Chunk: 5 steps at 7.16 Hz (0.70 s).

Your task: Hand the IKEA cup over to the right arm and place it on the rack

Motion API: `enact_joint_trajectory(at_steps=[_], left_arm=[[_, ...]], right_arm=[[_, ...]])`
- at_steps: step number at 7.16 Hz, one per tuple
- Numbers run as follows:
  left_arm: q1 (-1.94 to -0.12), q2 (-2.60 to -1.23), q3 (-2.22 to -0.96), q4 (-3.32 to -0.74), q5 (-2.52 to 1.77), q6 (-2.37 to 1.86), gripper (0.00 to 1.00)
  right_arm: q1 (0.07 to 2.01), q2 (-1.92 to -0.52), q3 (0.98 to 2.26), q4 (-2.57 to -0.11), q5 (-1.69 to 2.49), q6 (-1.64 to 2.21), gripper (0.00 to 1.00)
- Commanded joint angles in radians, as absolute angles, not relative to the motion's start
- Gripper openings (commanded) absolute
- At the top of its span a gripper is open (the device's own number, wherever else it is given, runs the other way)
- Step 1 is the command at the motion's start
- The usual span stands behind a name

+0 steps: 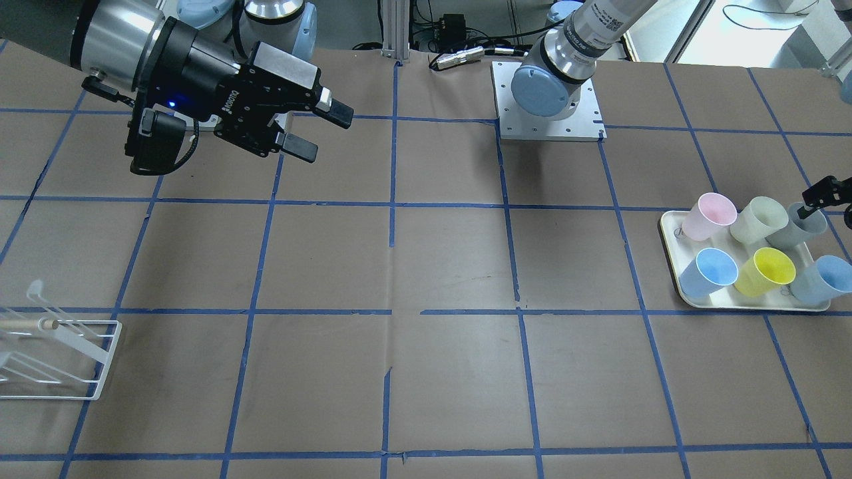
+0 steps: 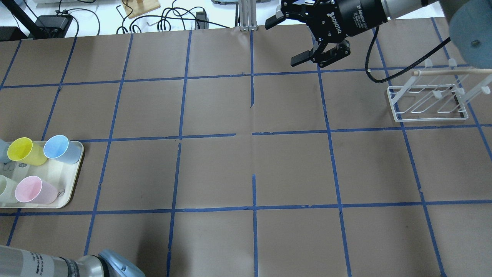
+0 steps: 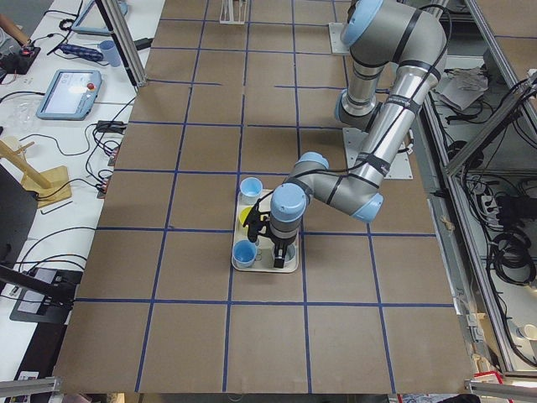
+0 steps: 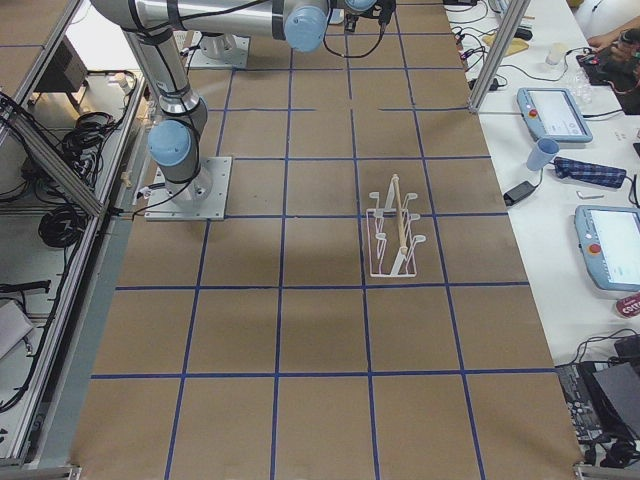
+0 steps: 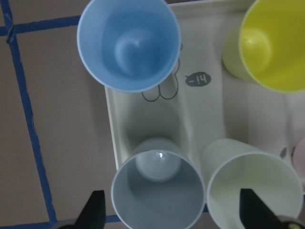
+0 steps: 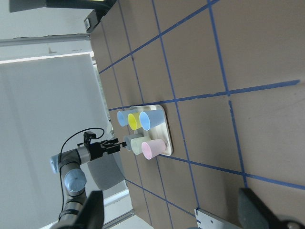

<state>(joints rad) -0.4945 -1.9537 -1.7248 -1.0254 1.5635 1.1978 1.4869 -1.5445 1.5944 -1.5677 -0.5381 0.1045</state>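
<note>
1. The left gripper points straight down over the tray. Its jaws are spread wide and it holds nothing.
2. The IKEA cup stands upright on the tray, mouth up, directly beneath the left gripper. One finger sits just outside the cup's wall and the other over the adjoining cream-green cup. Whether either finger touches a cup cannot be told.
3. Ahead of the fingertips, a light-blue cup and a yellow cup stand on the same tray.
4. The right gripper is raised above the table, jaws apart and empty, well apart from the IKEA cup.
5. The rack stands on the table towards the right gripper's wrist side, apart from it.
</note>
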Motion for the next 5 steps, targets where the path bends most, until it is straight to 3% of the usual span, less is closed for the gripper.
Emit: enact_joint_trajectory(at_steps=[1,2,3,4,5], left_arm=[[-0.468,-2.019,-1.675,-1.025,1.555,1.213,1.00],[-0.468,-2.022,-1.674,-1.025,1.554,1.213,1.00],[-0.468,-2.031,-1.672,-1.025,1.555,1.215,0.89],[-0.469,-2.034,-1.672,-1.020,1.557,1.219,0.58],[-0.469,-2.034,-1.674,-1.022,1.557,1.224,0.40]], right_arm=[[1.470,-1.543,1.650,-1.560,-0.479,0.081,1.00],[1.476,-1.548,1.710,-1.575,-0.412,0.069,1.00],[1.474,-1.549,1.750,-1.598,-0.305,0.068,1.00],[1.476,-1.549,1.767,-1.611,-0.290,0.066,1.00],[1.476,-1.551,1.769,-1.611,-0.291,0.069,1.00]])
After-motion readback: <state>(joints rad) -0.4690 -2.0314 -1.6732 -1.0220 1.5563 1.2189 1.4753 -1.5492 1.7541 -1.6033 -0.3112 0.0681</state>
